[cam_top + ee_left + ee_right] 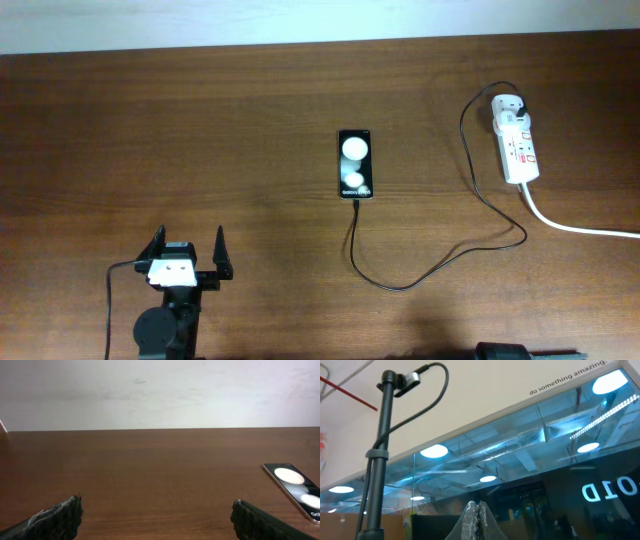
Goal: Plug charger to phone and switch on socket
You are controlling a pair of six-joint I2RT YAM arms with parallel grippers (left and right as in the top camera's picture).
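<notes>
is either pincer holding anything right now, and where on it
Nothing is held. The left pincer stands open above the table, empty; the right pincer is shut on nothing.

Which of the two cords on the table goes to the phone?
The thin black charger: it ends at the phone. The thick white cord leaves the socket rightward.

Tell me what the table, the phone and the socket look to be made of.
The table: wood or wood-look laminate, low sheen; brown streaked grain runs along it. The phone: glossy black face, likely glass; its two round white patches look like part of the screen's picture. The socket: white moulded plastic by its look, smooth, with red markings; too small to tell more.
</notes>
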